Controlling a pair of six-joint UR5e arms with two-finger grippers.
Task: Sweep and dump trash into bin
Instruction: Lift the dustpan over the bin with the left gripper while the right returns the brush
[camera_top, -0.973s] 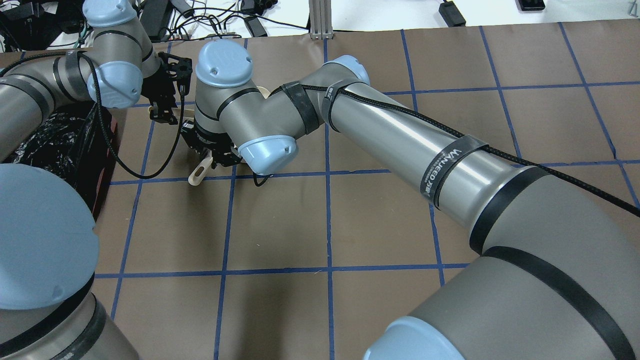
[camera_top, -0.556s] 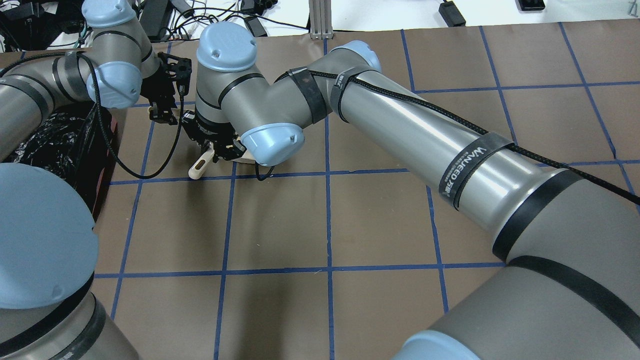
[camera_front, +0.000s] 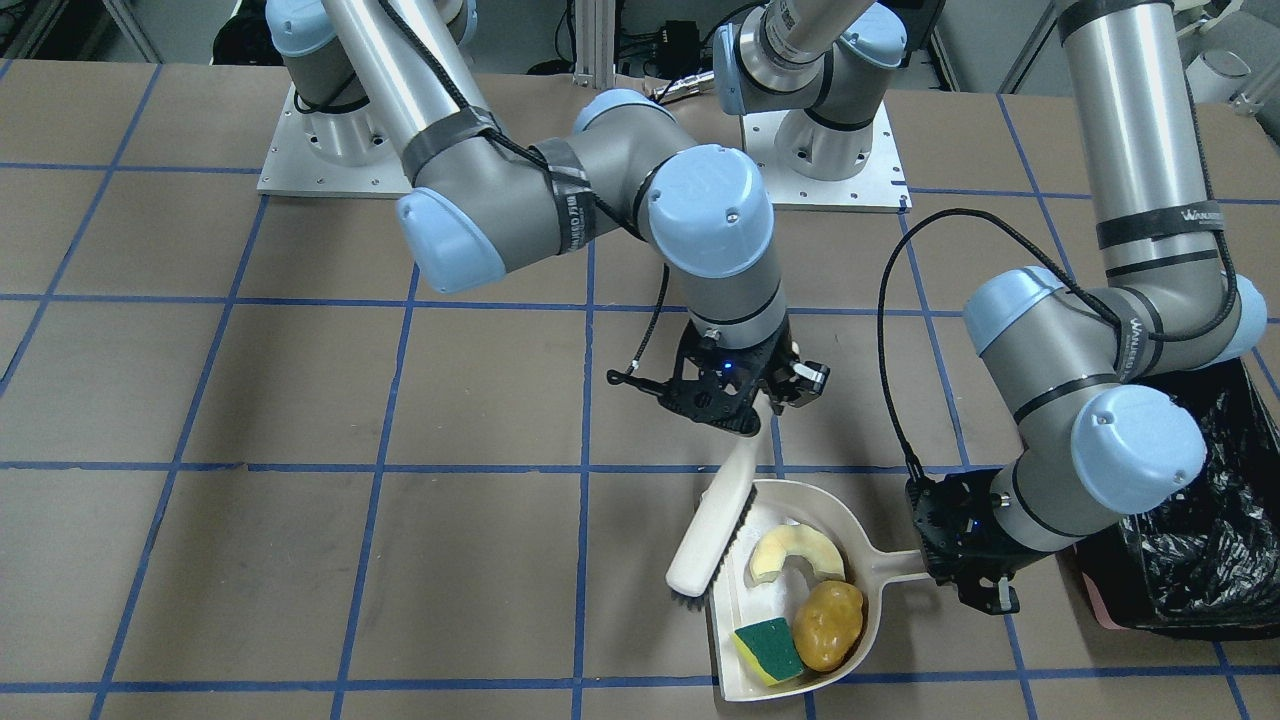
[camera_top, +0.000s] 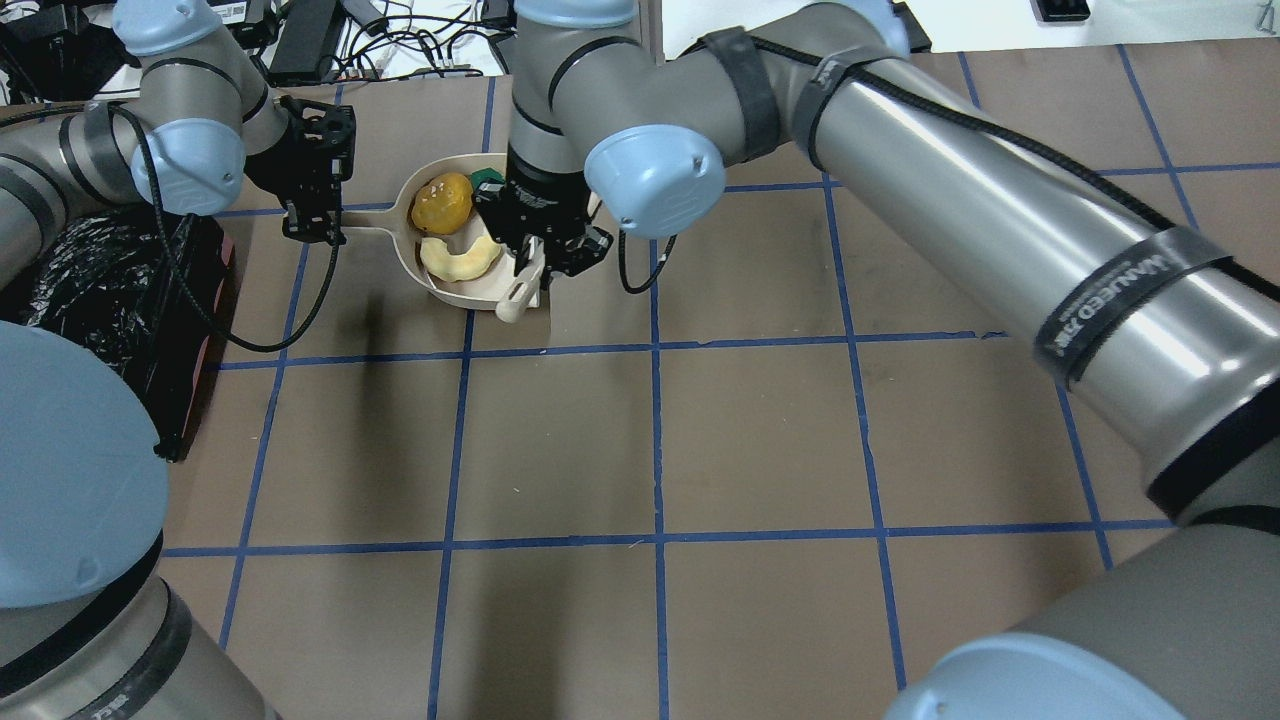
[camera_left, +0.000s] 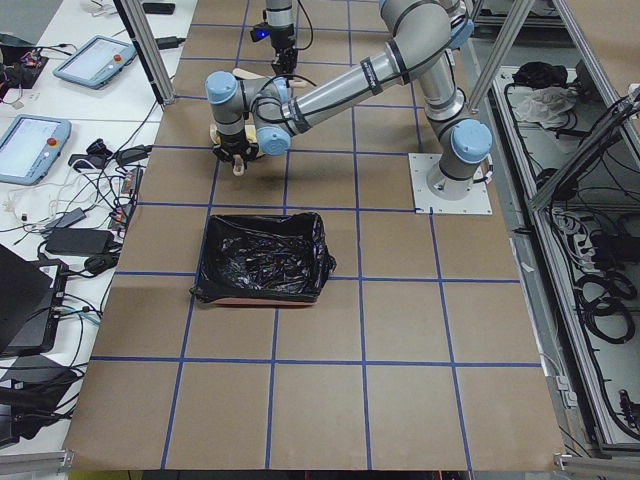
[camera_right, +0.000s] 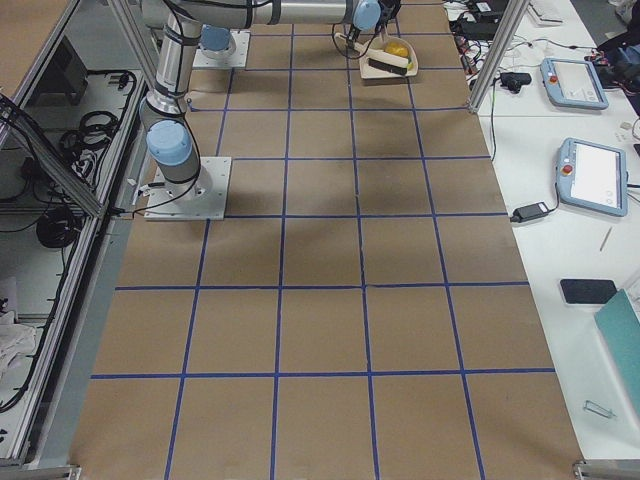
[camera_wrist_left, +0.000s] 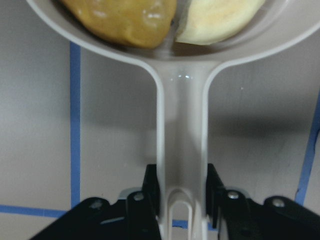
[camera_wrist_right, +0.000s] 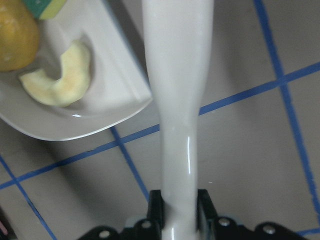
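The trash lies in the cream dustpan (camera_front: 868, 548): a curved pale-yellow foam piece (camera_front: 795, 553), a green-topped sponge wedge (camera_front: 768, 650) and an amber lump (camera_front: 828, 625). In the overhead view the lump (camera_top: 442, 203), foam (camera_top: 460, 260) and sponge (camera_top: 487, 178) show in the pan (camera_top: 440, 292). My left gripper (camera_front: 960, 580) is shut on the dustpan handle (camera_wrist_left: 182, 150). My right gripper (camera_front: 745, 420) is shut on the cream brush (camera_front: 712, 525), whose bristles are lifted clear above the pan's open edge. The black-lined bin (camera_front: 1200, 560) stands beside my left arm.
The bin (camera_top: 110, 290) is at the table's left edge in the overhead view, a grid square from the pan. Brown table with blue tape lines. Cables and devices lie beyond the far table edge.
My right arm has lifted and swung away to the right with the brush. It no longer hides the dustpan, which now shows with the trash in it. My left gripper keeps hold of the handle.
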